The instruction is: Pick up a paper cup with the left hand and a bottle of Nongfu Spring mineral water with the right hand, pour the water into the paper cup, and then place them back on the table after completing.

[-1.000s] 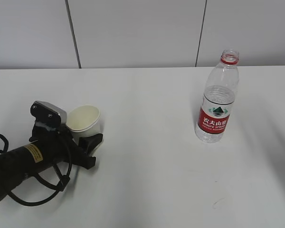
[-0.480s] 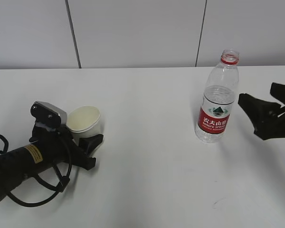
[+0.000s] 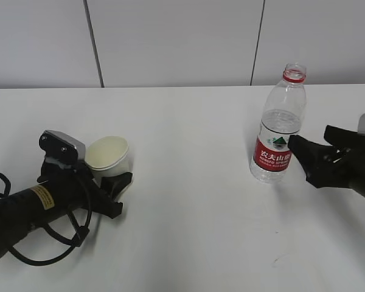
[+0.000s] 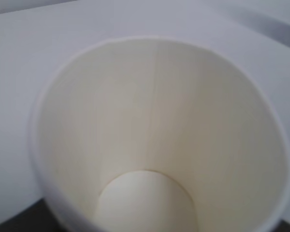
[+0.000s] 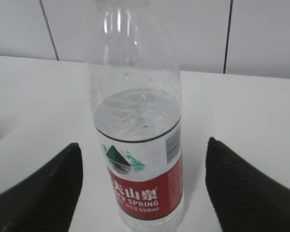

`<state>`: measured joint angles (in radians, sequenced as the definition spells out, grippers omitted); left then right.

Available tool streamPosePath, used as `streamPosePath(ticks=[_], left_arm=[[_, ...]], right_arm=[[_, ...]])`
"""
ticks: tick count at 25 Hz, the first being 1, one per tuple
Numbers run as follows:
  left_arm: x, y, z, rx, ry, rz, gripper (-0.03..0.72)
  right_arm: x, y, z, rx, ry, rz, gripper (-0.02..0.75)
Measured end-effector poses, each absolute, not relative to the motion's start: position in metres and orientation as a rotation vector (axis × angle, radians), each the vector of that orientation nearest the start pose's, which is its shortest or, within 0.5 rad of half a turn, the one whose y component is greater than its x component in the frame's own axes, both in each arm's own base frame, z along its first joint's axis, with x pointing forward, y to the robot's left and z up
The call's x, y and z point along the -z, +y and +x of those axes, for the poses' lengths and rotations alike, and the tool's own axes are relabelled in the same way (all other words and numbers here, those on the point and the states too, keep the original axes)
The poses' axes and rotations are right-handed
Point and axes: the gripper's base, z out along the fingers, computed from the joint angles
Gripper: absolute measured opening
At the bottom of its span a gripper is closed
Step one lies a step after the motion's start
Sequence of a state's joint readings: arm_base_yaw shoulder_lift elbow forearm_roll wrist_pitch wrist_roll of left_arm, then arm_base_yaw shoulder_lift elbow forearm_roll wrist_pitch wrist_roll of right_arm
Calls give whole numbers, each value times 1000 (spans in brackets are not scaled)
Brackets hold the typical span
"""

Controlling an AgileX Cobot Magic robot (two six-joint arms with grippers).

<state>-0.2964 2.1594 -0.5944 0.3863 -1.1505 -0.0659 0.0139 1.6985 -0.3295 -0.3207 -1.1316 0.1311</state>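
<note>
An empty white paper cup (image 3: 109, 155) stands on the white table (image 3: 188, 121) at the left and fills the left wrist view (image 4: 154, 125). My left hand, the arm with the yellow label, lies low on the table with its gripper (image 3: 112, 173) closed round the cup's lower part; its far finger is hidden. The uncapped Nongfu Spring bottle (image 3: 278, 131) with a red label stands upright at the right, about two-thirds full of clear water (image 5: 135, 121). My right gripper (image 3: 310, 146) is open just right of the bottle, its fingers either side of it in the right wrist view (image 5: 142, 186), not touching.
A white panelled wall (image 3: 170, 42) runs along the table's far edge. Loose black cables (image 3: 55, 243) loop beside the left arm. A faint mark (image 3: 280, 258) is on the tabletop at the front right.
My right gripper has come into view from the right and moved left up to the bottle. The left arm and the cup have stayed in place.
</note>
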Motion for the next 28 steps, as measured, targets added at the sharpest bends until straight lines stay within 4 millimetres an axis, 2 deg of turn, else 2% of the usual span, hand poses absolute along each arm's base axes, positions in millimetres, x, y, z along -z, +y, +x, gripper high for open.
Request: streamPosePath(ticks=[12,23,28], left_arm=[[-59,-121,290,473,1835,608,389],[-58,-121,288,477,1836,605,389],[-58,-121,288,477,1836,605,389]], right_arm=[[-130,33,284,-301,1751,-244,666],[-120,37,326,-327,1707,-289,659],[-114,40,338,-353,1703,-313,603]])
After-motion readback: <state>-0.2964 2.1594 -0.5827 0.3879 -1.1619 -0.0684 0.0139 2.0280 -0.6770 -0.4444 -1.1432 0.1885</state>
